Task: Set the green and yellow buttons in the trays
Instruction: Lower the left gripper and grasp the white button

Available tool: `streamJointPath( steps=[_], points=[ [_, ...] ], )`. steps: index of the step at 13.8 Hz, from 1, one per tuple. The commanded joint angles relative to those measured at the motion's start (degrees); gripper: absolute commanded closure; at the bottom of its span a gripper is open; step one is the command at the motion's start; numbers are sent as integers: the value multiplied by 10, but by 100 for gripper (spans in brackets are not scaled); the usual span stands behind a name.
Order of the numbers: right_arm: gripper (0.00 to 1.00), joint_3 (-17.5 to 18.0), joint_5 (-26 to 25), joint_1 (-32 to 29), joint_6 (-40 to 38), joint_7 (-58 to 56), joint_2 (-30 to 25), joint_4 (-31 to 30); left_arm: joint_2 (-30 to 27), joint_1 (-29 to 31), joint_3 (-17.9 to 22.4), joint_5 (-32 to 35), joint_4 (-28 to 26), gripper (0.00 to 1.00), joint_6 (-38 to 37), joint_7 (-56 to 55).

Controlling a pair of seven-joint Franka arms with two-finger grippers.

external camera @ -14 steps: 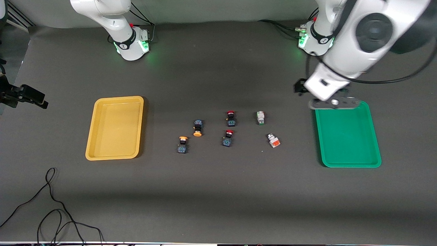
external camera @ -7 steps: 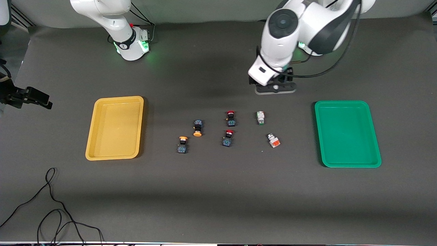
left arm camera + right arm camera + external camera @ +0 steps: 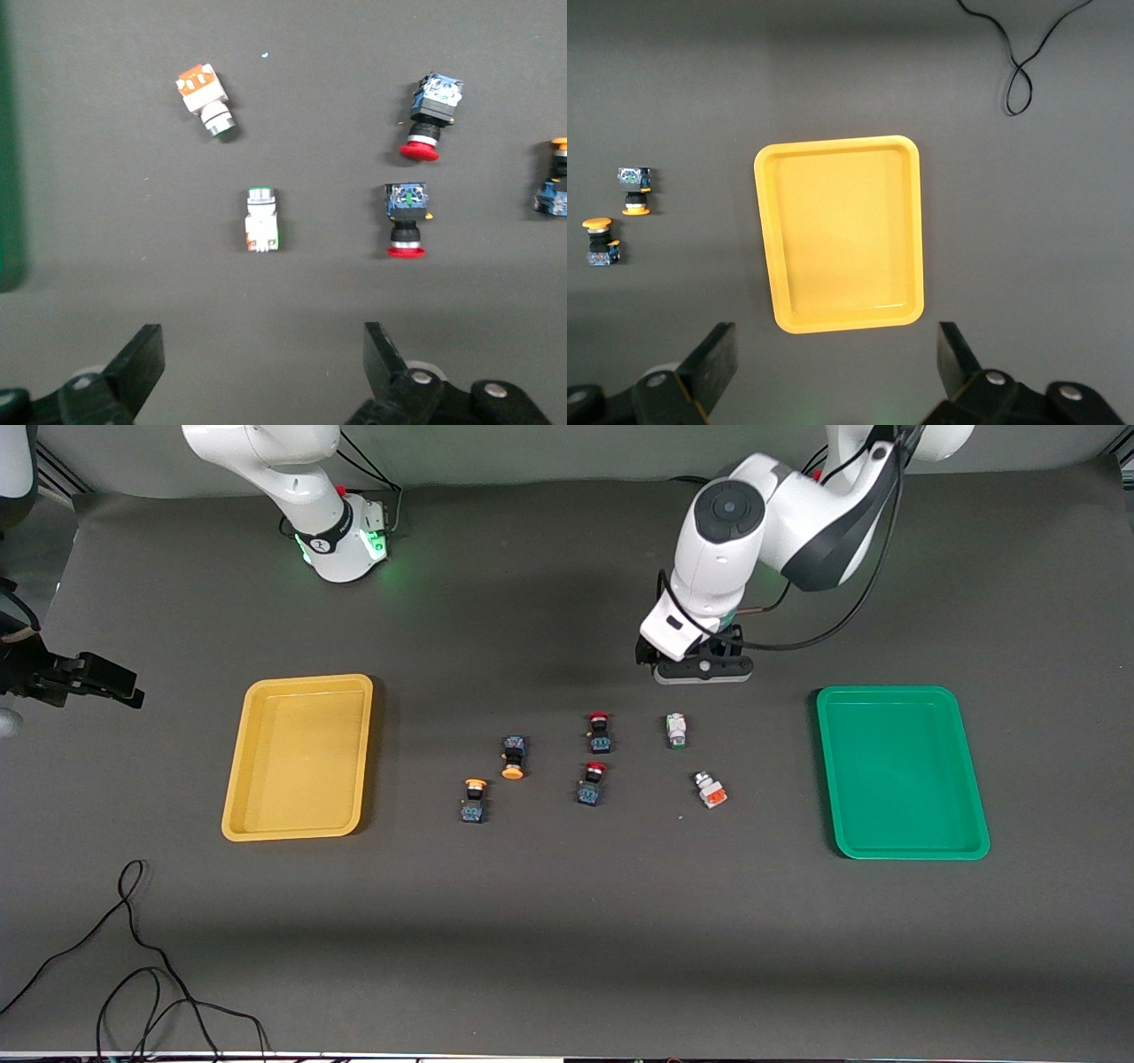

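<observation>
Left hand (image 3: 702, 671) open over table (image 3: 567, 921).

No words, brand names or numbers can be read anywhere. The only sign that shows is a small dark round emblem on the white collar of the right arm's base (image 3: 330, 538); its form cannot be made out. The orange-red face of one white-bodied button (image 3: 197, 80) carries pale marks too small to read, and the dark switch bodies (image 3: 407, 197) show tiny coloured dots, not letters.
</observation>
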Motion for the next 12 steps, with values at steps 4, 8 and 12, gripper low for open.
streamJointPath(
  steps=[4,8,12],
  points=[
    [0,0,8,-1,-17,-8,9,18,155,-2,6,9,-34,0,187,-24],
    [0,2,10,0,-17,-5,10,17,186,-1,7,14,-33,0,202,-24],
    [0,2,57,9,-16,-3,53,52,209,-1,21,14,-27,21,226,-23]
  ],
)
